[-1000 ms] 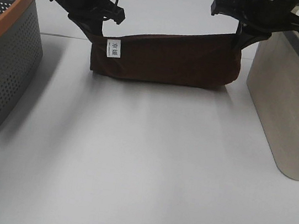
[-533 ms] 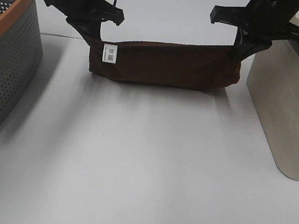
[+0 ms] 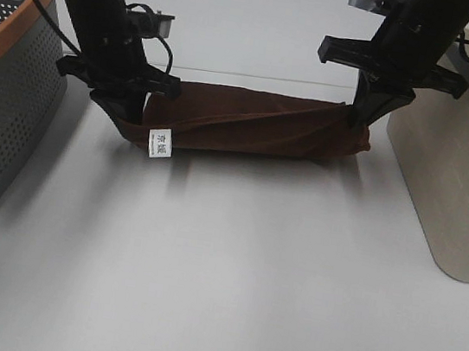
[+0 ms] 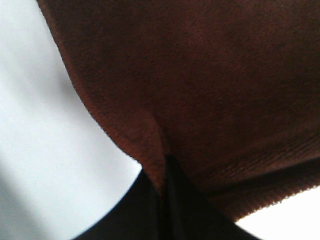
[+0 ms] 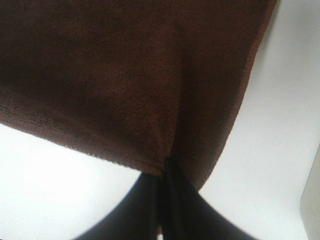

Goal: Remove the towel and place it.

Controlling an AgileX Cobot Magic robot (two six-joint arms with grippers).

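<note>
Exterior high: towel (image 3: 250, 125) slumps on table (image 3: 230, 271) at twelve o'clock; left gripper (image 3: 132, 112), right gripper (image 3: 357, 118) each pinch an end; removal seemingly done; release remains.

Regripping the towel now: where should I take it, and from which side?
The two short ends, from above, one per gripper: the towel is a long, limp folded band, so end pinches should spread it. The left gripper and right gripper are shut on exactly those ends.
</note>
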